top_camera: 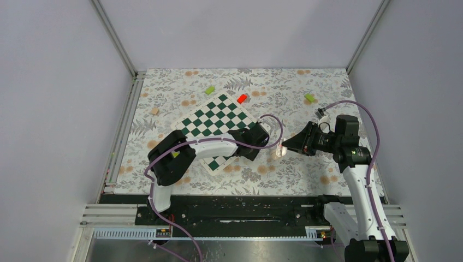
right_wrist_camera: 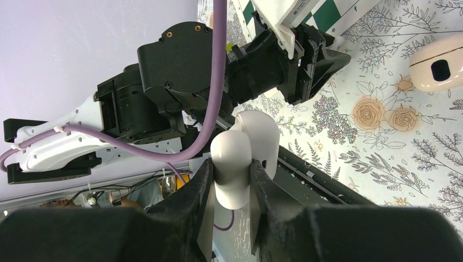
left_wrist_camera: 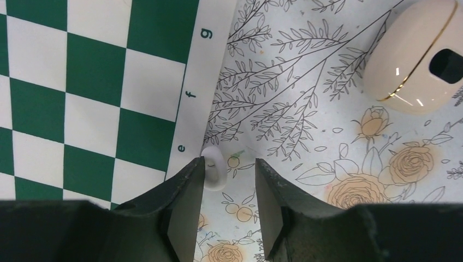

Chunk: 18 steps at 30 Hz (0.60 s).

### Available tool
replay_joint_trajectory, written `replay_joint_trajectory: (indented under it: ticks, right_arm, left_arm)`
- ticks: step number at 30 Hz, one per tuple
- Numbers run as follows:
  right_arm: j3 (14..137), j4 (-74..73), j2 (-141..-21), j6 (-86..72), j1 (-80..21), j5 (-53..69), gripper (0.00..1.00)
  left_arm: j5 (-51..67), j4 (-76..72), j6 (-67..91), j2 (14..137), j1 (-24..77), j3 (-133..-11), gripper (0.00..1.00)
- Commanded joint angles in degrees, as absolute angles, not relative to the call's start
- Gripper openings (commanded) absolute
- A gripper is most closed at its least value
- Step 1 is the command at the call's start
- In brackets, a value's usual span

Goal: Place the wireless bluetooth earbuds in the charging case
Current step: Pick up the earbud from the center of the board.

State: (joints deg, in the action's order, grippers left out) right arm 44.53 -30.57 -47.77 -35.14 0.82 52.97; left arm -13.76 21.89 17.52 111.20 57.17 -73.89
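Progress: nothing is seated yet, as far as can be seen. The dark hollow of the charging case (left_wrist_camera: 412,60) is seen empty. The first earbud (right_wrist_camera: 237,158) is pinched btwn the pads of the right gripper (right_wrist_camera: 230,172), i.e. picked up but not yet brought to the case, which lies ahead of that gripper and off to one side, well apart. The second earbud (left_wrist_camera: 214,172) is left on the floral cloth (left_wrist_camera: 306,136), btwn the fingers of the left gripper (left_wrist_camera: 229,169), close to one of them. That gripper's jaws are spread w/ nothing held. Both insertions are judged outstanding.

Pose: the left arm (top_camera: 207,146) is stretched across the chessboard (left_wrist_camera: 82,98), gripper low and pointed down. The right arm (top_camera: 355,158) is bent, gripper turned toward the left one, raised off the cloth.
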Motion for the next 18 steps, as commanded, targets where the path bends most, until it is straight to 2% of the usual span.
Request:
replay_joint_trajectory:
  ticks: [1,8,11,14,18]
  right_arm:
    - [46.54,-30.51,-47.77,-34.27,1.05,53.09,0.0]
    - [46.44,-30.51,-47.74,-34.28,1.05,53.24,0.0]
    - [46.41,-30.51,-47.84,-34.23,1.05,53.43,0.0]
    - [46.41,-30.56,-47.65,-34.27,1.06,53.48,0.0]
    - [46.14,-30.44,-47.73,-34.14,1.06,53.39,0.0]
  left_arm:
    - [-15.74,22.39,16.79,111.85,57.39,-75.31,0.38]
    - [-16.25,22.42,17.05,111.63,57.4,-75.28,0.24]
    - [-17.24,22.41,17.13,111.12,57.38,-75.18,0.16]
    - [-18.05,23.66,17.27,109.97,57.31,-75.85,0.01]
    - [-17.53,26.46,18.42,107.04,57.16,-77.66,0.0]
